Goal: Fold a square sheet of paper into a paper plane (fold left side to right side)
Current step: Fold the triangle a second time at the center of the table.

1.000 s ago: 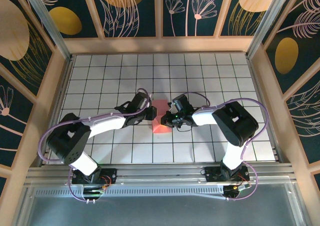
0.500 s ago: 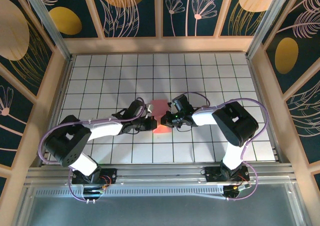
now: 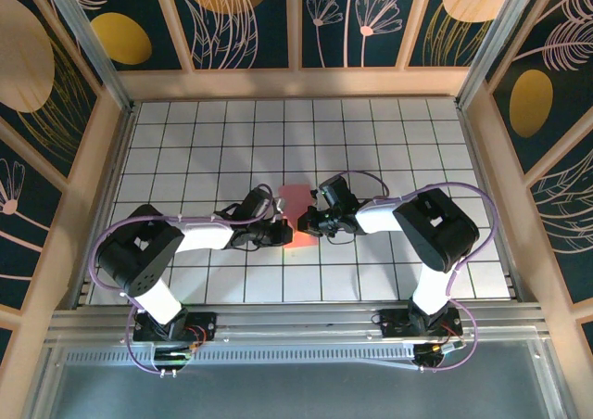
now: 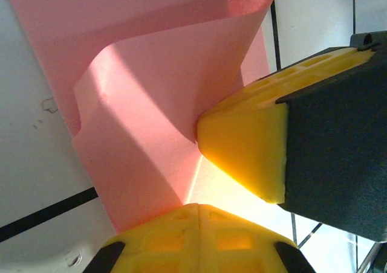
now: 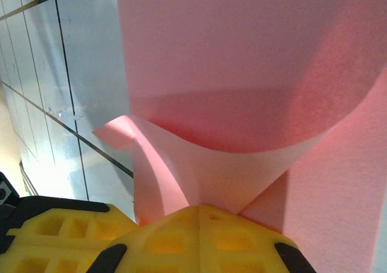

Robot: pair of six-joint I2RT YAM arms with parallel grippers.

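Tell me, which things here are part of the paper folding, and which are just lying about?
In the job: pink paper; left gripper and right gripper, both pinching it.
Just there: tiled table; patterned wall panels.

1. A thin pink-red sheet of paper point(image 3: 294, 213) sits near the middle of the white tiled table point(image 3: 389, 141), slightly toward the near side.
2. From above it appears as a narrow strip, longer from far to near than from left to right.
3. It is not flat: its layers overlap, and the fold is a soft bend rather than a pressed crease.
4. In the left wrist view the sheet point(image 4: 145, 110) has a raised, shadowed ridge, and its top edge rolls over in a curve.
5. In the right wrist view a broad layer point(image 5: 242, 67) arches over a lower one, and a small pointed corner juts out at the lower left.
6. The surface is plain and matte.
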